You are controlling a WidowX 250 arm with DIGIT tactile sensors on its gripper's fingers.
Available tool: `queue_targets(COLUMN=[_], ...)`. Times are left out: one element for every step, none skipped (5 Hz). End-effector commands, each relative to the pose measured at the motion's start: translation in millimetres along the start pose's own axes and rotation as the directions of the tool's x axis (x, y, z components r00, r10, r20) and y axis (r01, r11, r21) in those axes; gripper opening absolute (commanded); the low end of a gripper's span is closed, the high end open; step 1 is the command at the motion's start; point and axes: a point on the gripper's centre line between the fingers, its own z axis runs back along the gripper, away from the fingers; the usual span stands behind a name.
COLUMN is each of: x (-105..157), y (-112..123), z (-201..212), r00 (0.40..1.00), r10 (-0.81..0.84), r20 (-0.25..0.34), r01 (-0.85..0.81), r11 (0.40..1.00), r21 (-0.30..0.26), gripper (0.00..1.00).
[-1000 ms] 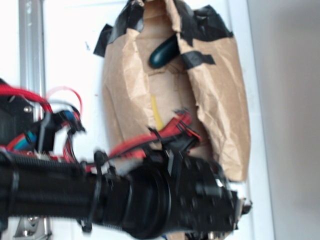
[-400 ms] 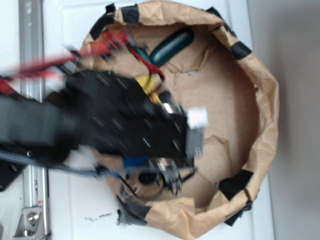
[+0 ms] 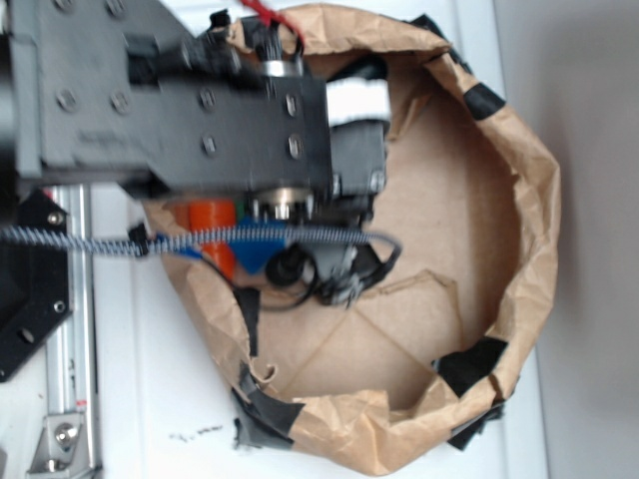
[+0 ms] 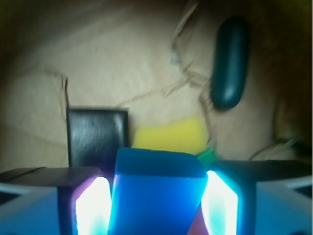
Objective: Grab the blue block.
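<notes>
Blue block now between gripper fingers

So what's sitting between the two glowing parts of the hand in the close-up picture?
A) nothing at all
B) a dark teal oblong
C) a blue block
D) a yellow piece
C: in the wrist view the blue block fills the gap between the hand's lit fingers, while the dark teal oblong and yellow piece lie farther off on the brown paper.
</notes>
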Motion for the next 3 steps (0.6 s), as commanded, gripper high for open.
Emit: queue_targets(x=[5,16,28], y=[20,10,-16], z=[59,87,86], r00=[0.981,0.929,0.845], r10=[-0.066,-0.293,-0.523], r20=[0.181,0.224,0.114], r01=[0.061,0.302,0.53], r11=[0.998,0.953,0.847], r21=[0.033,-0.003,-0.037], gripper=[0.0,0.0,0.0])
